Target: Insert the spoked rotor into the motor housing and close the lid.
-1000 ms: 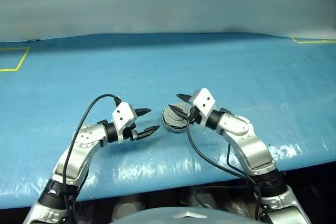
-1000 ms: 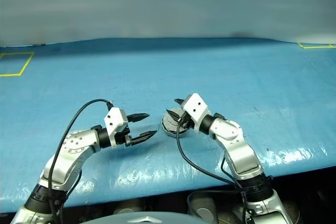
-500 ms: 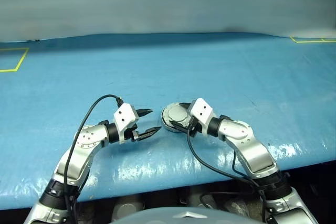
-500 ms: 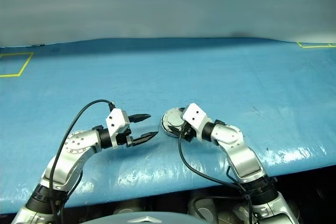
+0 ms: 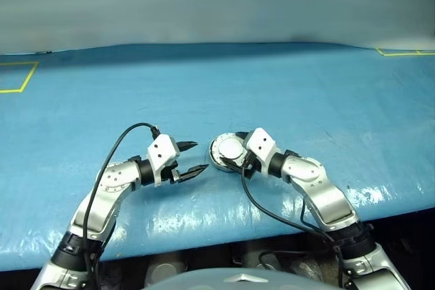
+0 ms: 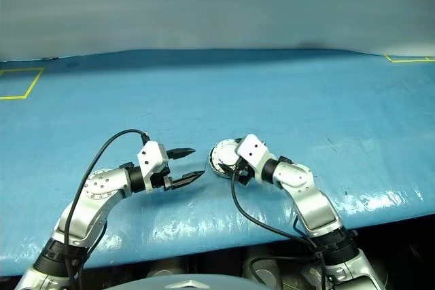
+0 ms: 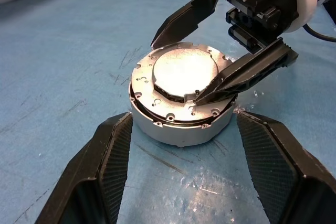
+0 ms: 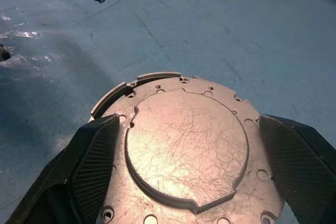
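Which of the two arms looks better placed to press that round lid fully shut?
The right. Its open gripper already straddles the lid, one finger lying across its top. The left gripper sits open beside the motor housing, apart from it.

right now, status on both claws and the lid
Left claw open, empty, beside the housing. Right claw open, straddling the lid. Lid down on housing. Nothing in the way.

Blue glossy sheet covers the surface (image 5: 285, 86), scratched; yellow tape marks (image 5: 15, 77) at far corners; plain grey wall (image 5: 217, 1) behind.
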`<state>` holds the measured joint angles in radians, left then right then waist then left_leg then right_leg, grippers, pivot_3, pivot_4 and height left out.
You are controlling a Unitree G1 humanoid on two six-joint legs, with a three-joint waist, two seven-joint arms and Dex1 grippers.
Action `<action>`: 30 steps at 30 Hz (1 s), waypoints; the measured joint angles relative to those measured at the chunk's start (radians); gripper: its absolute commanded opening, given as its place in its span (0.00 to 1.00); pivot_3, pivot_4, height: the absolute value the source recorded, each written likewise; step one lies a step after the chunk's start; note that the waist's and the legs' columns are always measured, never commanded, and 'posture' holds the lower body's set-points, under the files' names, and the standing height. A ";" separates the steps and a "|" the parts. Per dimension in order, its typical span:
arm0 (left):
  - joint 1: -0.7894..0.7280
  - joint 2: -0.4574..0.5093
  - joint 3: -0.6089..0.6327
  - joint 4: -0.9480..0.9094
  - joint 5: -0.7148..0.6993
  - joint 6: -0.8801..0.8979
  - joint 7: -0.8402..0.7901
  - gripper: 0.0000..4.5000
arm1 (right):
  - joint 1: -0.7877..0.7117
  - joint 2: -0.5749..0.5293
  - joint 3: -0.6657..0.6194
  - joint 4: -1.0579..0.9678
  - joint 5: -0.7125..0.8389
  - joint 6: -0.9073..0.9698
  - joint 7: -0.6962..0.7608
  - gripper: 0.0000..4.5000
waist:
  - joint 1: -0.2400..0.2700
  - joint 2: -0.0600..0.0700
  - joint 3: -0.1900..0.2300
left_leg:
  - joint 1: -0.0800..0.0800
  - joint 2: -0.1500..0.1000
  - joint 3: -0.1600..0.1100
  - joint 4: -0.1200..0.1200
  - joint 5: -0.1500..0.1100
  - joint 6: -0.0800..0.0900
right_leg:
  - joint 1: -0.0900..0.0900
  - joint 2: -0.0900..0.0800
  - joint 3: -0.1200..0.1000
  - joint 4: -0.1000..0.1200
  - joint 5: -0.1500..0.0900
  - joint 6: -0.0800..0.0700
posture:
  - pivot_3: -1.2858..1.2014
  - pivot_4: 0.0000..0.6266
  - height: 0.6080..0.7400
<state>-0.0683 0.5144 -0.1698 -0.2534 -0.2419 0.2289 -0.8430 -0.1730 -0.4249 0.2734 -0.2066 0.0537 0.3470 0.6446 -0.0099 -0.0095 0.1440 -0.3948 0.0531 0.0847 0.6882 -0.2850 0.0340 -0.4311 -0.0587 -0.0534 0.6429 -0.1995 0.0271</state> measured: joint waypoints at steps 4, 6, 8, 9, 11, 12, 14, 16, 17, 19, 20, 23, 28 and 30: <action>-0.010 0.000 -0.001 0.002 0.002 -0.002 -0.005 0.75 | 0.009 0.003 0.001 -0.003 0.010 -0.011 0.012 0.85 | 0.000 0.000 0.000 | 0.000 0.000 0.000 0.000 0.000 0.000 | 0.000 0.000 0.000 0.000 0.000 0.000 | 0.52 0.24 1.00; -0.011 0.000 -0.001 0.006 0.004 -0.002 -0.008 0.75 | 0.015 0.009 -0.005 -0.003 0.023 -0.012 0.015 0.72 | 0.000 0.000 0.000 | 0.000 0.000 0.000 0.000 0.000 0.000 | 0.000 0.000 0.000 0.000 0.000 0.000 | 0.52 0.24 1.00; -0.013 -0.001 -0.002 0.011 0.005 -0.002 -0.008 0.75 | 0.019 0.010 -0.004 -0.005 0.023 -0.012 0.009 0.67 | -0.001 0.000 0.000 | 0.000 0.000 0.000 0.000 0.000 0.000 | 0.000 0.000 0.000 0.000 0.000 0.000 | 0.52 0.24 1.00; -0.014 -0.001 -0.002 0.011 0.005 -0.002 -0.009 0.75 | 0.020 0.012 -0.004 -0.005 0.021 -0.012 0.005 0.67 | 0.000 0.000 0.000 | 0.000 0.000 0.000 0.000 0.000 0.000 | 0.000 0.000 0.000 0.000 0.000 0.000 | 0.52 0.24 1.00; -0.019 -0.002 -0.002 0.011 0.005 -0.002 -0.009 0.75 | 0.020 0.020 -0.003 -0.005 0.012 -0.009 -0.007 0.67 | -0.001 0.000 0.000 | 0.000 0.000 0.000 0.000 0.000 0.000 | 0.000 0.000 0.000 0.000 0.000 0.000 | 0.52 0.24 1.00; -0.021 -0.002 -0.003 0.011 0.005 -0.002 -0.009 0.75 | 0.020 0.026 -0.001 -0.006 0.012 -0.006 -0.011 0.67 | -0.001 0.000 0.000 | 0.000 0.000 0.000 0.000 0.000 0.000 | 0.000 0.000 0.000 0.000 0.000 0.000 | 0.52 0.24 1.00; -0.023 -0.003 -0.003 0.013 0.006 -0.004 -0.009 0.75 | 0.020 0.045 -0.005 -0.011 0.024 0.022 -0.016 0.67 | -0.001 0.000 0.000 | 0.000 0.000 0.000 0.000 0.000 0.000 | 0.000 0.000 0.000 0.000 0.000 0.000 | 0.52 0.24 1.00; -0.023 -0.003 -0.004 0.014 0.007 -0.005 -0.009 0.75 | 0.020 0.058 -0.013 -0.012 0.035 0.042 -0.020 0.67 | -0.001 0.000 0.000 | 0.000 0.000 0.000 0.000 0.000 0.000 | 0.000 0.000 0.000 0.001 0.000 0.000 | 0.52 0.24 1.00; -0.023 -0.003 -0.004 0.014 0.007 -0.005 -0.009 0.75 | 0.021 0.067 -0.016 -0.015 0.039 0.054 -0.022 0.67 | -0.001 0.000 0.000 | 0.000 0.001 0.000 0.000 0.000 0.000 | 0.000 0.001 0.000 0.001 0.000 0.000 | 0.52 0.24 1.00; -0.023 -0.005 -0.006 0.014 0.007 -0.005 -0.008 0.75 | 0.024 0.083 -0.018 -0.021 0.053 0.074 -0.031 0.67 | -0.002 0.000 0.000 | 0.000 0.001 0.000 0.000 0.000 0.000 | 0.000 0.001 0.000 0.001 0.000 0.000 | 0.52 0.24 1.00; -0.023 -0.006 -0.007 0.014 0.007 -0.005 -0.008 0.75 | 0.026 0.089 -0.018 -0.028 0.060 0.080 -0.031 0.67 | -0.001 0.000 0.000 | 0.000 0.001 0.000 0.000 0.000 0.000 | 0.000 0.001 0.000 0.001 0.000 0.000 | 0.52 0.24 1.00; -0.023 -0.006 -0.007 0.014 0.007 -0.005 -0.008 0.75 | 0.027 0.103 -0.022 -0.037 0.081 0.113 -0.034 0.67 | -0.001 0.000 0.000 | 0.000 0.000 0.000 0.000 0.000 0.000 | 0.000 0.001 0.000 0.000 0.000 0.000 | 0.52 0.24 1.00; -0.023 -0.006 -0.007 0.014 0.008 -0.006 -0.007 0.75 | 0.020 0.078 0.001 -0.037 0.057 0.117 -0.035 0.67 | -0.001 0.000 0.000 | 0.000 0.000 0.000 0.000 0.000 0.000 | 0.000 0.000 0.000 0.000 0.000 0.000 | 0.52 0.24 1.00; -0.023 -0.006 -0.007 0.015 0.008 -0.007 -0.006 0.75 | 0.021 0.076 0.018 -0.033 0.037 0.100 -0.040 0.67 | -0.001 0.000 0.000 | 0.000 0.000 0.000 0.000 0.000 0.000 | 0.000 0.000 0.000 0.000 0.000 0.000 | 0.52 0.24 1.00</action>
<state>-0.0913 0.5080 -0.1767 -0.2389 -0.2336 0.2224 -0.8487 -0.1524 -0.3486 0.2912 -0.2392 0.0902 0.4468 0.6042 -0.0106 -0.0097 0.1438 -0.3943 0.0532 0.0844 0.6881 -0.2850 0.0339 -0.4309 -0.0586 -0.0535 0.6432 -0.1996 0.0268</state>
